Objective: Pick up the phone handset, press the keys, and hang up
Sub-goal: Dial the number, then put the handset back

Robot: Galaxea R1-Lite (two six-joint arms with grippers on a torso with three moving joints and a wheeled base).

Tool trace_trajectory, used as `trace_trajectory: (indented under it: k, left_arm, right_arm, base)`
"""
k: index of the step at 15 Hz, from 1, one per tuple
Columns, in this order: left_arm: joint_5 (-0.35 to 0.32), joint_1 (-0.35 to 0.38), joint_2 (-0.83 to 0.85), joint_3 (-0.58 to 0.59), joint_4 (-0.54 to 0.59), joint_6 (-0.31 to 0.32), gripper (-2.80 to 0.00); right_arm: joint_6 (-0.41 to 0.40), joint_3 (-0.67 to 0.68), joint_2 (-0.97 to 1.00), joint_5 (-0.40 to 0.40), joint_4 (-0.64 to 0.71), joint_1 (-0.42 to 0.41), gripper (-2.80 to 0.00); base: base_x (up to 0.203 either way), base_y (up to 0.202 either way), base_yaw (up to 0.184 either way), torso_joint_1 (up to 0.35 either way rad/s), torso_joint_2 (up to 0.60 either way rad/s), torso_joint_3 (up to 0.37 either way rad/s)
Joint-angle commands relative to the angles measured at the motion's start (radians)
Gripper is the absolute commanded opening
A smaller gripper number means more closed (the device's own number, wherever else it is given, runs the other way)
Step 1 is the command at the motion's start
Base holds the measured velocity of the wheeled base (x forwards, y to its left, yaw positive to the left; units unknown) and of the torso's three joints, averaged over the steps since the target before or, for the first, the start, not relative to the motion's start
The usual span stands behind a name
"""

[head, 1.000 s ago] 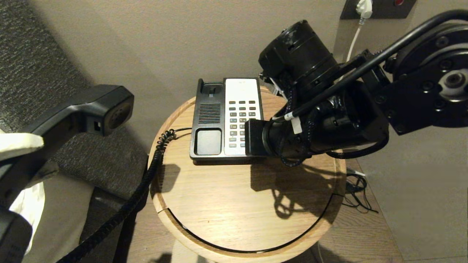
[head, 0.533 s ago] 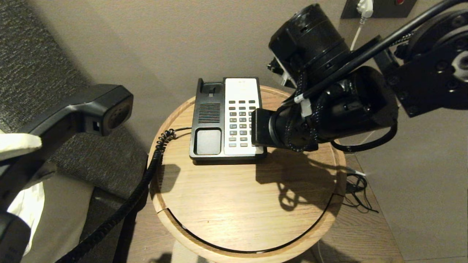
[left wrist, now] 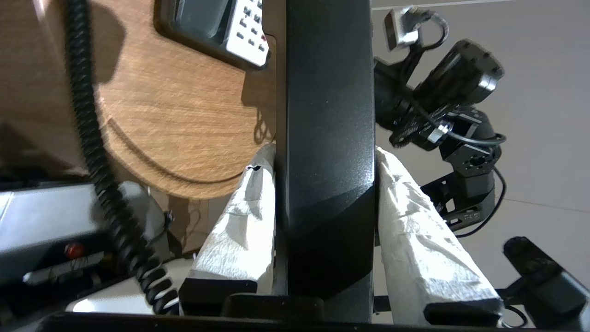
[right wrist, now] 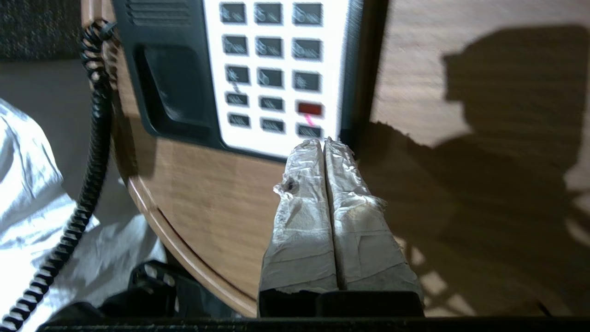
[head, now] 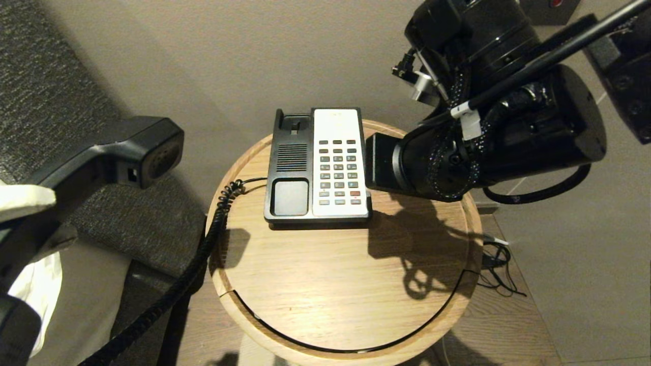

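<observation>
The right gripper (right wrist: 325, 145), white-taped fingers pressed together as one probe, hangs off the near corner of the grey rectangular keys (head: 337, 172), rising and drawing away to the right. The left gripper (left wrist: 325, 184) clamps the long black plastic phone handset (head: 109, 160) out over the grey chair, keeping the phone base's empty black cradle (head: 290, 197) clear for hanging up.

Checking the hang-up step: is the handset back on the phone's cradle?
No: the left gripper holds the phone handset in the air beside the table, and the cradle lies bare.
</observation>
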Motion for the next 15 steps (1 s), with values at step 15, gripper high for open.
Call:
trace_trajectory:
  k: [15]
  left_arm:
    - [0.524, -0.348, 0.503, -0.376, 0.153, 0.665, -2.8]
  right_arm:
    - [0.17, 0.065, -0.563, -0.004, 0.281, -0.132, -2.8]
  base:
    - [0.0, 0.0, 0.0, 0.0, 0.0, 0.0]
